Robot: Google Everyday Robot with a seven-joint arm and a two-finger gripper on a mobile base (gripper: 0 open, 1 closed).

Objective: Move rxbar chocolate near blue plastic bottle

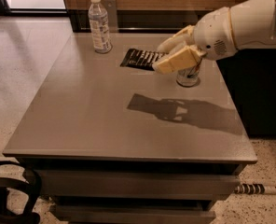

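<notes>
My gripper (168, 55) is shut on the rxbar chocolate (140, 59), a flat black bar with white lettering, and holds it level in the air above the grey table (82, 111). The bar sticks out to the left of my fingers (177, 59). Its shadow lies on the table below, nearer the front. The blue plastic bottle (99, 24), clear with a white cap and pale label, stands upright at the table's back left, a short way left of the bar.
A silver soda can (189, 74) stands on the table just behind and under my gripper, partly hidden by it. A dark wall and wooden panel run behind the table. A dark cabinet stands to the right.
</notes>
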